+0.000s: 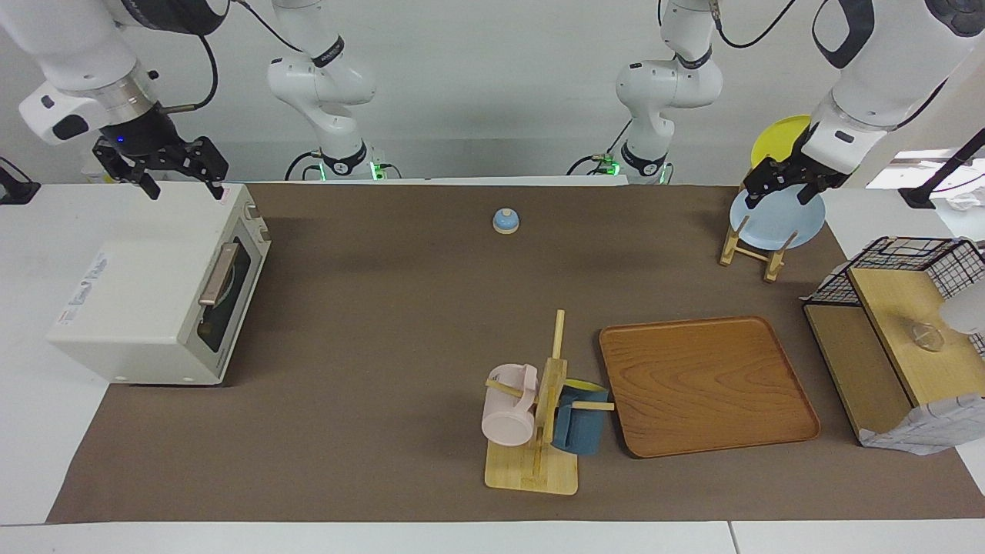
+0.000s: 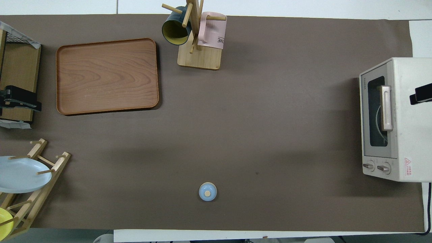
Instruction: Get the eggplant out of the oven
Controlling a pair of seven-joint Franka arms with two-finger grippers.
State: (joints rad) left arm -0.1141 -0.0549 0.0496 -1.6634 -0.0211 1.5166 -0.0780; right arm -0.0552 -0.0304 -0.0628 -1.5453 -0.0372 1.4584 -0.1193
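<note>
The cream-white oven (image 1: 154,308) stands at the right arm's end of the table, its dark glass door shut and the tan handle (image 1: 218,273) up. It also shows in the overhead view (image 2: 405,118). A curved plate rim shows faintly through the glass (image 2: 378,125). The eggplant is hidden. My right gripper (image 1: 185,188) is open and empty in the air over the middle of the oven's top. My left gripper (image 1: 776,196) is open and empty in the air by the wooden shelves.
A wooden tray (image 1: 704,385) lies toward the left arm's end. A mug tree (image 1: 539,415) with a pink and a blue mug stands beside it. A small blue bell (image 1: 505,221) sits near the robots. The rack holds a light blue plate (image 1: 777,219). A black wire basket (image 1: 900,258) stands by wooden shelves.
</note>
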